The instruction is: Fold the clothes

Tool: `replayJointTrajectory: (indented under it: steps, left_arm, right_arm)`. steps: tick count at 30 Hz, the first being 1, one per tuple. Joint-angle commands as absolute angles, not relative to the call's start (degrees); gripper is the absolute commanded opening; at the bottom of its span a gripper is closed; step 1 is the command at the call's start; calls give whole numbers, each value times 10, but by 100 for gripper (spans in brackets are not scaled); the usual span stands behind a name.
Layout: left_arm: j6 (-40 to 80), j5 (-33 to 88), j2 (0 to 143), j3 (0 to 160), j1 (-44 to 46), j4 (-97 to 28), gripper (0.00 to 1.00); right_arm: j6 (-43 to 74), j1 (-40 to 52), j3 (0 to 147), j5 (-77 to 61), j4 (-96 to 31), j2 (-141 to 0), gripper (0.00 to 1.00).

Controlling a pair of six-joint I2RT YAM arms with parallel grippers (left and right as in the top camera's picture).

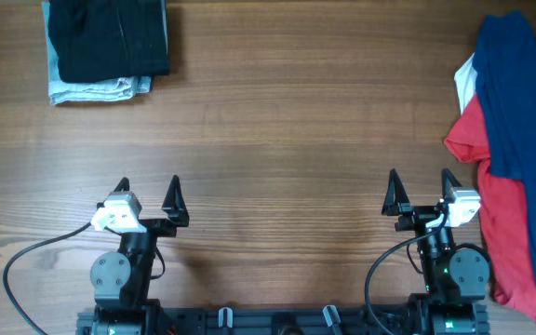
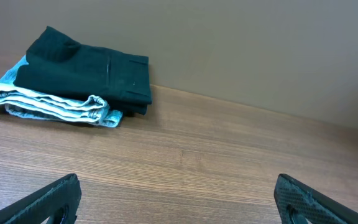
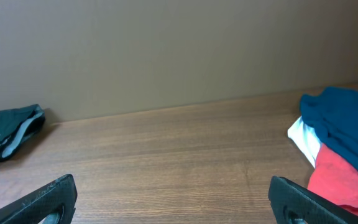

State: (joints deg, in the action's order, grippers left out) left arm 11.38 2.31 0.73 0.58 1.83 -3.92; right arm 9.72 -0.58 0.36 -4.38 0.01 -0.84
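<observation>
A dark blue shirt [image 1: 519, 93] lies crumpled on top of a red T-shirt [image 1: 510, 233] and a white garment [image 1: 465, 82] in a heap at the right edge of the table. The heap also shows at the right of the right wrist view: blue shirt [image 3: 347, 118], red T-shirt [image 3: 340, 180], white garment [image 3: 303, 138]. My left gripper [image 1: 148, 183] is open and empty near the front left. My right gripper [image 1: 422, 177] is open and empty, just left of the heap. Both sets of fingers show wide apart in the wrist views, left [image 2: 179, 193] and right [image 3: 173, 193].
A folded stack sits at the back left: a dark garment [image 1: 110, 37] on a pale blue one [image 1: 96, 89]. It also shows in the left wrist view, dark garment [image 2: 89, 68] over the pale blue one [image 2: 48, 102]. A plain wall stands behind the wooden table [image 1: 277, 130].
</observation>
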Motion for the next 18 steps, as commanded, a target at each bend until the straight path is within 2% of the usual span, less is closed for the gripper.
replayJointTrajectory:
  steps: [1,4,5,7,8,9,10,11,12,14,15,16,18]
  left_arm:
    - [105,34,3,3,21,-42,100]
    - [105,34,3,3,21,-42,100]
    - [105,34,3,3,21,-42,100]
    - [105,34,3,3,21,-42,100]
    - [105,34,3,3,21,-42,100]
    - [105,34,3,3,21,-42,100]
    - [105,34,3,3,21,-42,100]
    - [105,34,3,3,21,-42,100]
    - [105,34,3,3,21,-42,100]
    - [105,34,3,3,21,-42,100]
    - [105,34,3,3,21,-42,100]
    - [105,34,3,3,21,-42,100]
    - [105,34,3,3,21,-42,100]
  right_arm:
    - [90,-6,3,-34,1,-3,100]
    - [93,-6,3,-35,6,-3,100]
    - [125,-6,3,-64,4,-3,100]
    - [271,-6,3,-111,9,-3,100]
    - [414,-6,3,-142,10,-4,100]
    - [484,-6,3,-161,13,-7,100]
    - [635,-6,3,-164,14,-13,100]
    - [722,-6,3,-162,14,-16,100]
    - [751,-6,3,-163,14,-17,100]
    - [711,-6,3,-184,25,-17,100]
    - [606,-6,3,-222,72,-17,100]
    - [552,-6,4,-241,113,-17,100]
    - [503,-6,24,-235,129,-17,100]
